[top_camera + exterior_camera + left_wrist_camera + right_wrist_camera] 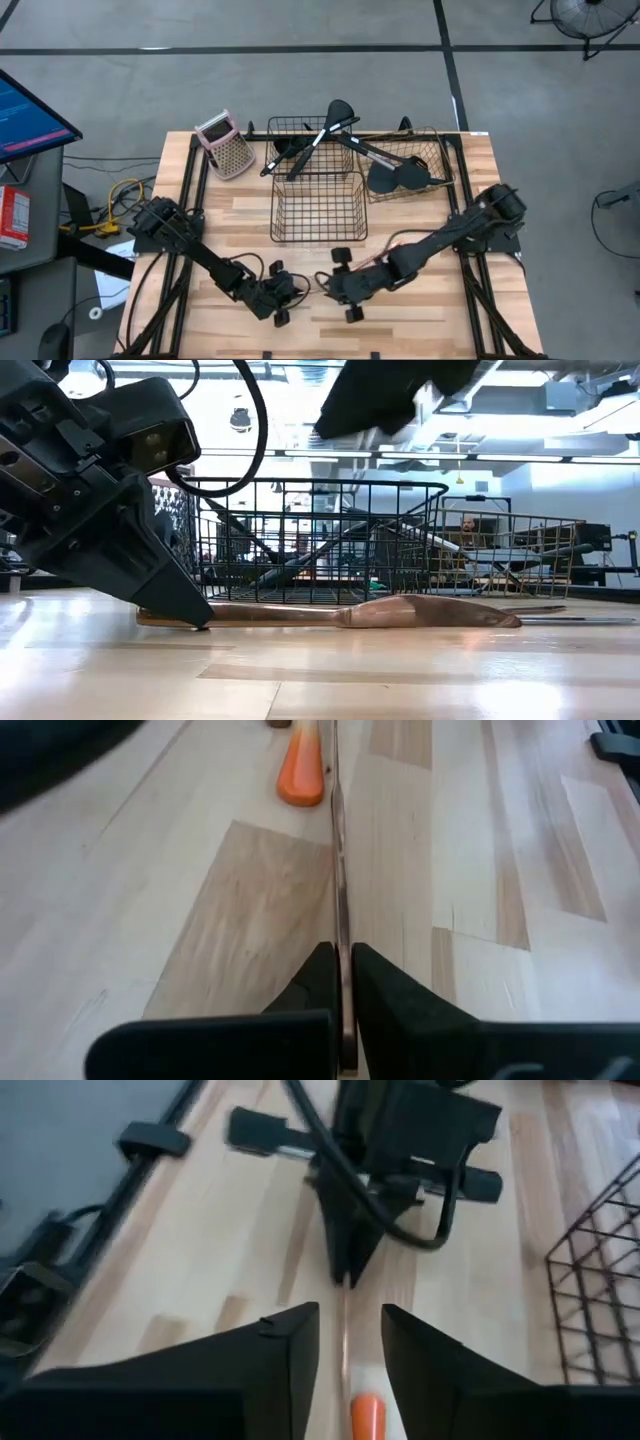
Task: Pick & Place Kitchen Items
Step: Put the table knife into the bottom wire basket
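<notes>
- High view: left gripper (288, 296) and right gripper (335, 283) face each other at the near centre of the wooden table (420, 320). Black utensils (330, 135) lie across two far wire baskets (305, 150); a third basket (318, 206) and a pink-topped grater (225, 145) stand nearby.
- Low view: a slim copper-toned utensil (400, 612) lies flat on the table, its left end under a dark fingertip.
- Left wrist view: matte black fingers (385, 985) are clenched on the thin metal strip (337, 850) beside an orange handle (301, 770).
- Right wrist view: jaws are parted, well above the strip (346, 1330), not gripping.
</notes>
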{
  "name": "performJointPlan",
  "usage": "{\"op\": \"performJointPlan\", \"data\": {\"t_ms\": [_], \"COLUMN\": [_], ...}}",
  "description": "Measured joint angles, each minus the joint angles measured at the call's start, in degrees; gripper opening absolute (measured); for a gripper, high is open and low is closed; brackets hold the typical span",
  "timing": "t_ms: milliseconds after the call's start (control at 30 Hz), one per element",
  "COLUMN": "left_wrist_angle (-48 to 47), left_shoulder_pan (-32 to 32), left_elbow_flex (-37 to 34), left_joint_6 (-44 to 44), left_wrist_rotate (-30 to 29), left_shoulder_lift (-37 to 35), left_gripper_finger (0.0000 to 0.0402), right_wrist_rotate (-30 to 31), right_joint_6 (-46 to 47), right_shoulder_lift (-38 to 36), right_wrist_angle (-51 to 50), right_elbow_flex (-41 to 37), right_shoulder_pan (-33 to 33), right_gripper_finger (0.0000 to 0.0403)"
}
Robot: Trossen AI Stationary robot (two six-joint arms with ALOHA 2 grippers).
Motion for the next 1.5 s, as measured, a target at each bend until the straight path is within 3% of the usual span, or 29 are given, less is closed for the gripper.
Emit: {"op": "performJointPlan", "data": {"t_ms": [300, 733, 933, 1133, 1300, 1500], "left_wrist_angle": [-0.1, 0.4, 0.6, 0.7, -1.7, -15.4], "left_shoulder_pan": [-0.1, -0.1, -0.1, 0.5, 6.2, 19.0], "left_elbow_flex": [0.6, 0.6, 0.7, 0.7, 0.7, 0.8], "left_joint_6": [0.0, 2.4, 2.7, 12.4, 21.8, 20.2], "left_wrist_rotate": [0.2, -1.7, -5.0, -13.1, -14.3, -5.4], "left_shoulder_lift": [-5.6, -13.1, -18.7, -28.6, -36.5, -43.0], "left_gripper_finger": [0.0000, 0.0000, 0.0000, 0.0000, 0.0000, 0.0000], "right_wrist_rotate": [5.9, 6.2, 10.7, 15.1, 15.2, 15.1], "right_joint_6": [-0.1, 3.0, 3.4, 3.4, 3.4, 4.4], "right_shoulder_lift": [-12.3, -30.9, -39.5, -44.4, -45.7, -45.6], "right_wrist_angle": [-14.3, -19.9, -22.7, -25.4, -25.3, -25.4], "right_elbow_flex": [0.0, 0.0, 0.1, 0.1, 0.1, 0.1], "right_shoulder_pan": [1.5, 2.0, 2.9, 3.6, 3.5, 3.6], "right_gripper_finger": [0.0112, 0.0111, 0.0111, 0.0111, 0.0111, 0.0111]}}
